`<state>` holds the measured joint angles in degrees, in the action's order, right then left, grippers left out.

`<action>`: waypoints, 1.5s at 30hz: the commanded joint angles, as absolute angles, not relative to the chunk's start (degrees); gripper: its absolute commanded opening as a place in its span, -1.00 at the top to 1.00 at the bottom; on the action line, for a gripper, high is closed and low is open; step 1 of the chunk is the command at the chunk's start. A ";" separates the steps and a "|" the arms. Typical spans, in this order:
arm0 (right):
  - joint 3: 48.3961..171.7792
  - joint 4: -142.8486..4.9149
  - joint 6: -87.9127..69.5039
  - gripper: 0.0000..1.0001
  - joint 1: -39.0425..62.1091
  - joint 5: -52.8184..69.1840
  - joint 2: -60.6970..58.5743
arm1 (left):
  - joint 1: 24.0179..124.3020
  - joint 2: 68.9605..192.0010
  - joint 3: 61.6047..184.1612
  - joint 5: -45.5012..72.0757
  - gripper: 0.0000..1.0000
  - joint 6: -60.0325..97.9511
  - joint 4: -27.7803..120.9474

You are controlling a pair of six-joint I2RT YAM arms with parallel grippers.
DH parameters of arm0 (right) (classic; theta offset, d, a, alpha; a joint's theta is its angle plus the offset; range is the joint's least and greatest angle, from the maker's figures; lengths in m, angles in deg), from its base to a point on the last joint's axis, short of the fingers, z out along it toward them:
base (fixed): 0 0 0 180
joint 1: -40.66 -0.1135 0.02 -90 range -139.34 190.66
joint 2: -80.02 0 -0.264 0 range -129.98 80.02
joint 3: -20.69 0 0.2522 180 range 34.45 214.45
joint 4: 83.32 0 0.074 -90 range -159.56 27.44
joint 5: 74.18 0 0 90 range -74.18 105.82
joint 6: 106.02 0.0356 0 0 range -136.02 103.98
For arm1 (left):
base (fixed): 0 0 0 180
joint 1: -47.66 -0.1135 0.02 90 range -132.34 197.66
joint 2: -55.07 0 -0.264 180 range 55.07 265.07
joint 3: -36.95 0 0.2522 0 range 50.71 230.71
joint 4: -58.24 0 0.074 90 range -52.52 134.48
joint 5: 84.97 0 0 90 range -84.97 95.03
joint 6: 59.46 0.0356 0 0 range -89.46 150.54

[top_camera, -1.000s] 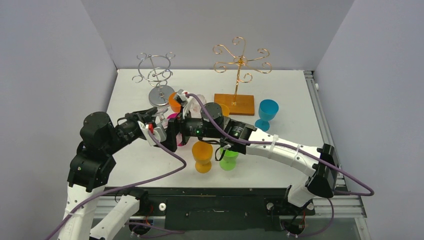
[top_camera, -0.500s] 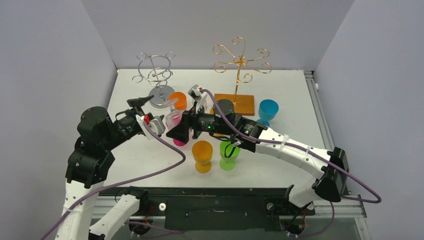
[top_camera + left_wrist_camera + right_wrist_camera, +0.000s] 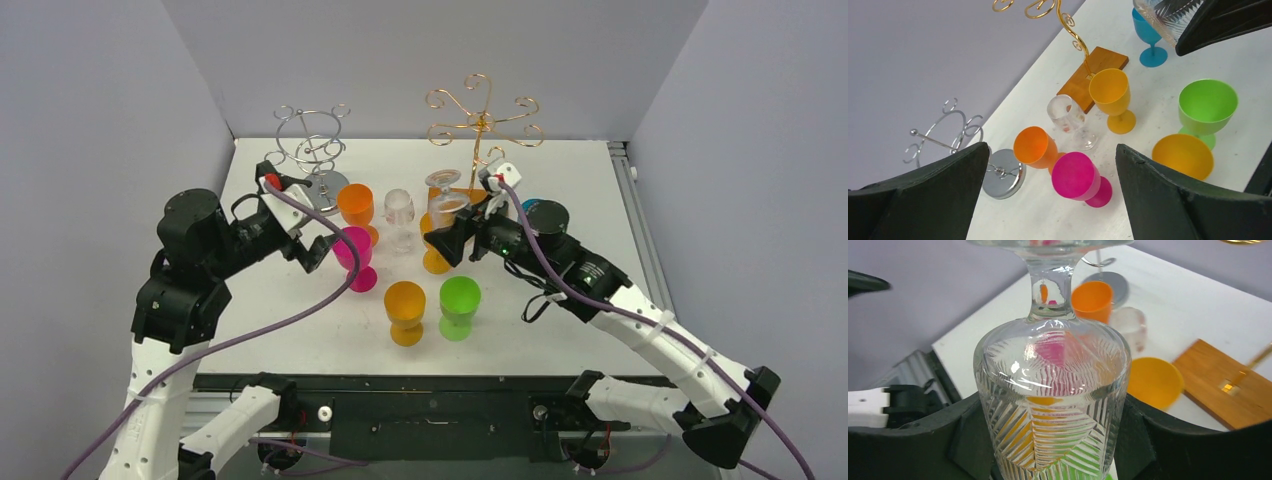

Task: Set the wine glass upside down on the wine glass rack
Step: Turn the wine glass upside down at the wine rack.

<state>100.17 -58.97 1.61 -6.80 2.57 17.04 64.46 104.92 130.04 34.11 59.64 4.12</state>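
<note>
A clear cut-glass wine glass (image 3: 446, 208) hangs upside down, foot up, above the table's middle, just left of the gold wire rack (image 3: 480, 125) on its wooden base (image 3: 470, 205). My right gripper (image 3: 455, 230) is shut on its bowl; in the right wrist view the glass (image 3: 1053, 390) fills the space between both fingers, which press its sides. My left gripper (image 3: 300, 215) stands wide open and holds nothing, over the magenta goblet (image 3: 1078, 175) and close to the silver wire rack (image 3: 312, 150).
Standing on the table are an orange goblet (image 3: 355, 205), a second clear glass (image 3: 399, 208), a yellow goblet (image 3: 405, 305), a green goblet (image 3: 460, 300) and another yellow one (image 3: 1110, 95). A blue goblet (image 3: 1148, 35) stands behind the right arm.
The left gripper opened, let go of the clear glass and stayed about where it was. The right gripper closed on the bowl and carried it right, toward the gold rack.
</note>
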 commanded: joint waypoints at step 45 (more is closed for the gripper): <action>88.23 -89.19 -8.71 1.00 21.18 5.54 11.65 | 64.54 106.29 129.19 35.62 -0.92 43.99 0.90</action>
<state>83.99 -81.03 -9.12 20.52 5.21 12.36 64.46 107.72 130.46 34.89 43.42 2.31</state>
